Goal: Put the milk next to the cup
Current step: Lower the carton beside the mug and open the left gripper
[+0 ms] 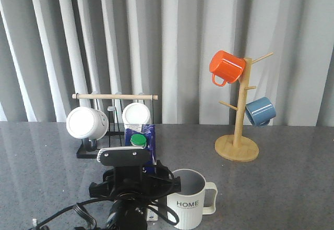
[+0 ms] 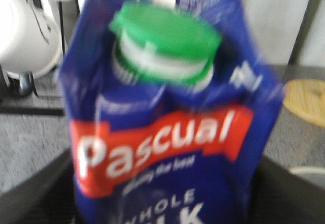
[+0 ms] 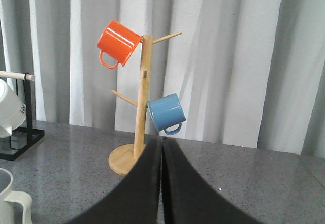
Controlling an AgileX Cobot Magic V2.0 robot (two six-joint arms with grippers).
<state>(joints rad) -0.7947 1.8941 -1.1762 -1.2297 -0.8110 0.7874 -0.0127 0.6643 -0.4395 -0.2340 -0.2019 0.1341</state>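
Note:
The milk (image 1: 143, 140), a blue carton with a green cap, stands upright just left of the cup (image 1: 189, 200), a cream ribbed mug marked "HOME". My left gripper (image 1: 136, 180) is open at the milk's lower part; the wrist hides the carton's base. In the left wrist view the milk (image 2: 167, 132) fills the frame between the dark fingers (image 2: 35, 193), and the cup's rim (image 2: 311, 174) shows at one edge. My right gripper (image 3: 161, 150) is shut and empty, out of the front view. The cup (image 3: 10, 201) shows at the corner of the right wrist view.
A black rack (image 1: 83, 152) with a wooden bar holds smooth white mugs (image 1: 86, 123) behind the milk. A wooden mug tree (image 1: 237, 147) with an orange mug (image 1: 226, 67) and a blue mug (image 1: 260, 111) stands at the back right. Grey curtains close the back.

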